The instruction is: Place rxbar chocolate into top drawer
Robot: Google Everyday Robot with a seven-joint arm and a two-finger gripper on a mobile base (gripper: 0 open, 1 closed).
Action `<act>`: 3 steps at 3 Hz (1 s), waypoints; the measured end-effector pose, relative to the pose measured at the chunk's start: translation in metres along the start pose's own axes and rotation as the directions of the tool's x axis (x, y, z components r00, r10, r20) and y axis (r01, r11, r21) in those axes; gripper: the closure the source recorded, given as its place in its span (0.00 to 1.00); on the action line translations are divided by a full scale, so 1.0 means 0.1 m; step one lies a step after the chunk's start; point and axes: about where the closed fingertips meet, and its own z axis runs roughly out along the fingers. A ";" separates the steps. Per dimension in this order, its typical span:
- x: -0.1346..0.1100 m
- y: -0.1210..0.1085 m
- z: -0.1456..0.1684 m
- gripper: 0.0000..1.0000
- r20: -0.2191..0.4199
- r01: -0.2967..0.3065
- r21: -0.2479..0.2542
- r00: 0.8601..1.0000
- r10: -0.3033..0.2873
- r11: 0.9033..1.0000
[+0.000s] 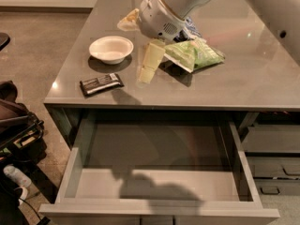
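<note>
The rxbar chocolate [101, 84], a flat black bar with white lettering, lies on the grey tabletop [243, 86] near its front left corner. My gripper [146, 74] hangs from the white arm [161, 15] well above the tabletop, a little right of the bar and the white bowl [111, 48]. It holds nothing that I can see. The top drawer [159, 211] stands pulled out below the table's front edge, its inside bare.
A green snack bag [194, 54] lies right of the gripper, with a blue and white bag [190, 29] behind it and a yellowish bag [130, 21] behind the bowl. Dark drawers with handles [276, 165] are at the right. Dark bags [16, 125] sit on the floor at left.
</note>
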 end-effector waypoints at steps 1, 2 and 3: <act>-0.01 -0.01 0.04 0.00 -0.026 -0.012 0.015 1.000 0.012 1.000; -0.09 -0.17 0.61 0.00 -0.054 0.001 -0.049 0.999 -0.003 0.999; -0.08 -0.16 0.67 0.00 -0.044 -0.006 -0.048 0.999 0.004 0.999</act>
